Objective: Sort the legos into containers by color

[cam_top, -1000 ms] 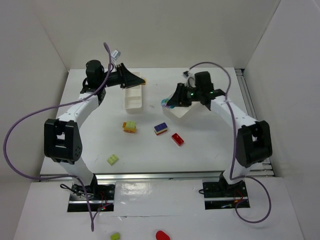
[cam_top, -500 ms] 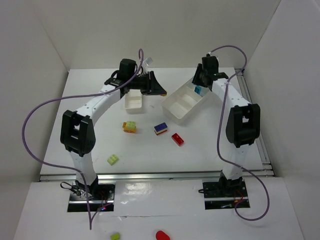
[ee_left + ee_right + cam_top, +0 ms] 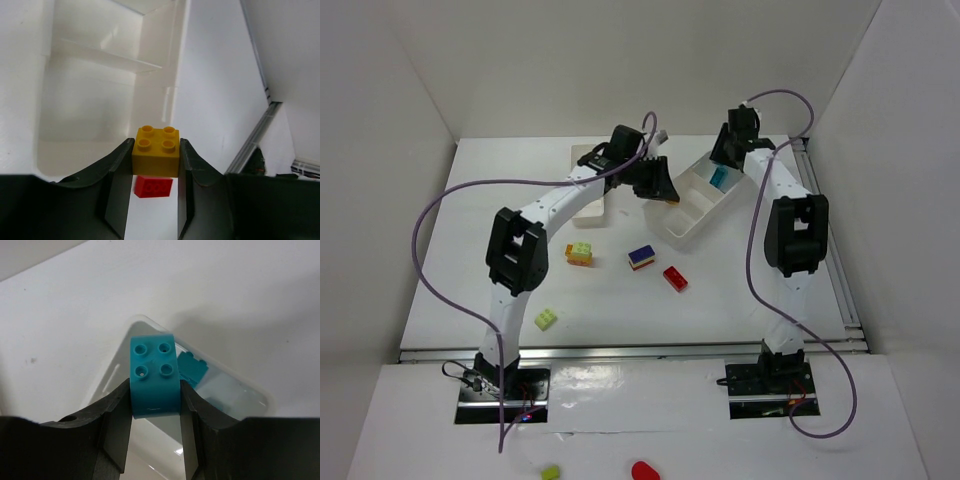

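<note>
My left gripper (image 3: 155,145) is shut on an orange-yellow brick (image 3: 155,160). It hovers by the near-left end of the wider white tray (image 3: 100,105), with a red brick (image 3: 153,186) on the table below. My right gripper (image 3: 155,386) is shut on a cyan brick (image 3: 153,365) above the tray's far compartment (image 3: 235,390), where another cyan brick (image 3: 194,369) lies. In the top view the left gripper (image 3: 658,185) and the right gripper (image 3: 724,163) are at opposite ends of this tray (image 3: 692,222).
The narrow tray (image 3: 588,205) stands at the back left, partly under the left arm. On the table lie a lime-and-orange brick (image 3: 579,253), a blue-purple and yellow brick (image 3: 641,257), the red brick (image 3: 675,278) and a lime brick (image 3: 546,319).
The left arm has swung right from the narrow tray to the wider tray with the orange-yellow brick. The right gripper has moved from the tray's left side to its far end.
</note>
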Controlling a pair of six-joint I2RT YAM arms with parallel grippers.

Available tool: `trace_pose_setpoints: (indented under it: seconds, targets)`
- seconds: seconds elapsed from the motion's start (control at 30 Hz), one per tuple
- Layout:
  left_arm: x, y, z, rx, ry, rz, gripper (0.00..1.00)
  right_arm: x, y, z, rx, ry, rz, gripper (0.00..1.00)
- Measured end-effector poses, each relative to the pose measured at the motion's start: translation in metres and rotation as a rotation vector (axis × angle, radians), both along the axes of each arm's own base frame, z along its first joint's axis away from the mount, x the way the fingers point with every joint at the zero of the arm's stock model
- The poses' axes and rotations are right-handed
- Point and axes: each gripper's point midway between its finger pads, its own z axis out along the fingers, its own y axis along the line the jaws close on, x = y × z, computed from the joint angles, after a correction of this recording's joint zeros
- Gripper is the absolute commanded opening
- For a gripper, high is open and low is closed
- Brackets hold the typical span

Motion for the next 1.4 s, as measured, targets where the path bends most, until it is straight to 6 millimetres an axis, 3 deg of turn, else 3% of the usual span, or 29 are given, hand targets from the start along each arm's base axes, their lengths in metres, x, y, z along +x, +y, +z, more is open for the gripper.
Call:
trace_pose_setpoints:
  seconds: [0.07, 0.1, 0.17, 0.2, 0.3, 0.37, 0.53, 0.7, 0.73, 0.87, 0.93, 1.03, 1.13, 1.23, 1.4]
  targets:
    - [0.003, 0.000, -0.014, 0.030, 0.016, 0.011, 0.00, 0.009, 0.003, 0.003, 0.007, -0.015, 0.007, 0.20]
    - [0.004, 0.001, -0.021, 0.046, 0.023, 0.015, 0.08, 0.012, 0.004, 0.003, 0.011, -0.019, 0.010, 0.37]
    - [0.006, 0.004, -0.033, 0.076, 0.044, 0.025, 0.28, 0.017, 0.006, 0.003, 0.017, -0.022, 0.018, 0.56]
    - [0.008, 0.004, -0.036, 0.085, 0.049, 0.030, 0.53, 0.017, 0.007, 0.003, 0.018, -0.021, 0.020, 0.70]
    - [0.012, 0.006, -0.041, 0.104, 0.056, 0.042, 0.82, 0.015, 0.011, 0.000, 0.013, -0.008, 0.028, 0.76]
    - [0.012, 0.008, -0.041, 0.113, 0.059, 0.045, 0.92, 0.014, 0.012, 0.000, 0.010, -0.007, 0.030, 0.77]
    - [0.015, 0.007, -0.033, 0.108, 0.042, 0.049, 0.94, 0.003, 0.012, 0.008, -0.002, -0.008, 0.028, 0.77]
    - [0.015, 0.009, -0.027, 0.116, 0.030, 0.058, 0.80, -0.024, 0.004, 0.033, -0.018, -0.033, 0.015, 0.73]
    - [0.015, 0.013, -0.025, 0.130, 0.021, 0.066, 0.73, -0.033, 0.003, 0.039, -0.020, -0.041, 0.013, 0.72]
    - [0.005, 0.041, -0.004, 0.211, -0.042, 0.130, 0.61, -0.080, 0.002, 0.063, -0.027, -0.064, 0.019, 0.69]
    - [-0.005, 0.062, 0.011, 0.259, -0.078, 0.178, 0.61, -0.096, 0.009, 0.077, -0.024, -0.094, 0.038, 0.67]
    - [-0.022, 0.104, 0.029, 0.347, -0.137, 0.278, 0.63, -0.126, 0.032, 0.084, -0.023, -0.108, 0.098, 0.65]
    - [-0.047, 0.147, 0.027, 0.432, -0.134, 0.377, 0.67, -0.153, 0.067, 0.076, -0.020, -0.090, 0.212, 0.68]
    - [-0.076, 0.199, 0.005, 0.508, -0.049, 0.496, 0.69, -0.183, 0.129, 0.065, -0.028, -0.064, 0.435, 0.77]
    - [-0.100, 0.294, -0.021, 0.545, 0.117, 0.758, 0.72, -0.241, 0.242, 0.044, -0.079, -0.033, 0.867, 0.78]
